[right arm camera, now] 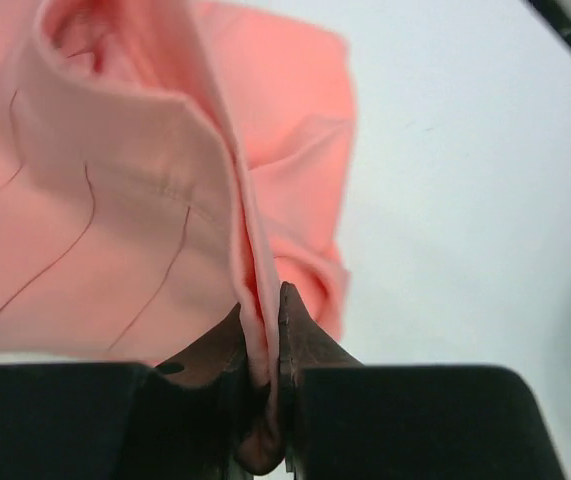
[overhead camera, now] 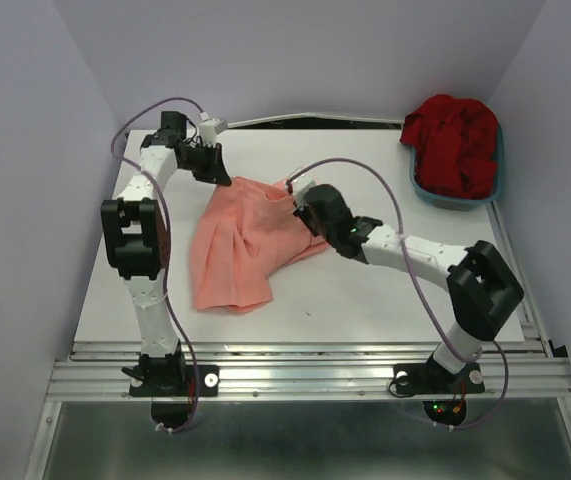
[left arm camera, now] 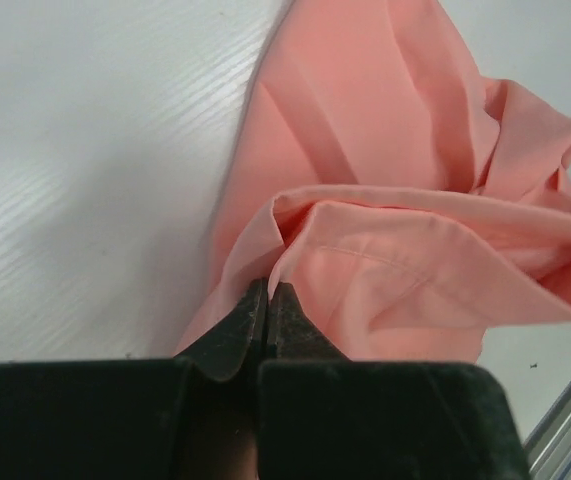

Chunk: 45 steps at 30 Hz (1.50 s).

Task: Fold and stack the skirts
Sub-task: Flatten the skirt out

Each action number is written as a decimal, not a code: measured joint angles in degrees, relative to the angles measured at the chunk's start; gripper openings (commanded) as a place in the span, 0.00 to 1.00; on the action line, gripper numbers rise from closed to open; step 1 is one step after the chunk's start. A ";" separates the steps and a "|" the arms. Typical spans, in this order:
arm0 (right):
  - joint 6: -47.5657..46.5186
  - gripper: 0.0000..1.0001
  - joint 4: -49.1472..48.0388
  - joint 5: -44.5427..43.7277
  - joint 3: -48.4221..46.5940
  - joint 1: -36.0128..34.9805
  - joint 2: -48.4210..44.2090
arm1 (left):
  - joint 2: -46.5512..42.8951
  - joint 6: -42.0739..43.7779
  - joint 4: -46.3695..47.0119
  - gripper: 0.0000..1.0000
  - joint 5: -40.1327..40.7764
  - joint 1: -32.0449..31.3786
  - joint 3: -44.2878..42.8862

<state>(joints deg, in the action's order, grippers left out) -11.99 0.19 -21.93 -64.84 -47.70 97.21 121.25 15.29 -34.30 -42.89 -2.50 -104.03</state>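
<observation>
Both end effectors (overhead camera: 223, 178) (overhead camera: 300, 205) raised, tight on pink skirt (overhead camera: 240, 250)

I count two skirts: one salmon-pink skirt (overhead camera: 235, 250) mid-bench and one deep red skirt (overhead camera: 455, 140) at the far right. There is one teal basin (overhead camera: 443, 200) and one bench (overhead camera: 365, 290). I have two arms and two tools: my left tool (overhead camera: 227, 180) and my right tool (overhead camera: 300, 207).
</observation>
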 measured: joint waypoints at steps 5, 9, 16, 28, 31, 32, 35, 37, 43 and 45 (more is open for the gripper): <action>-3.19 0.01 2.73 7.74 -6.82 9.97 -3.87 | -4.46 5.88 -5.46 0.00 0.15 3.15 -6.64; -6.49 0.01 6.27 14.45 -16.13 15.17 -3.91 | -12.37 12.66 -6.25 0.00 -1.42 3.56 -9.99; -11.06 0.01 10.64 22.69 -31.45 20.85 -3.63 | -30.73 17.70 5.53 0.00 -4.57 3.61 -1.77; -16.65 0.01 22.16 35.21 -33.51 21.77 -7.30 | -51.89 41.29 7.02 0.00 -9.49 3.85 20.65; -17.77 0.01 26.49 37.55 -32.70 22.43 -8.59 | -49.92 40.44 3.21 0.00 -10.49 3.89 19.65; -18.08 0.01 27.19 37.81 -32.70 22.51 -8.70 | -49.51 38.60 3.28 0.00 -10.40 3.89 19.65; -18.91 0.01 27.71 37.75 -32.70 22.53 -8.81 | -48.65 30.47 6.54 0.00 -9.88 4.50 19.65; -19.39 0.01 27.47 36.98 -32.70 22.53 -8.79 | -48.54 26.12 9.75 0.00 -9.07 4.70 19.65; -19.67 0.01 21.07 33.46 -33.92 22.91 -4.63 | -41.55 18.08 17.55 0.00 -5.55 4.46 16.26; -19.47 0.01 19.10 32.41 -38.36 23.74 1.01 | -35.65 14.99 21.64 0.00 -4.42 4.46 13.62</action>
<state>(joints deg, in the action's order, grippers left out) -31.46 19.29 10.48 -103.20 -23.97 98.21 85.60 30.28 -12.67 -47.31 1.96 -90.41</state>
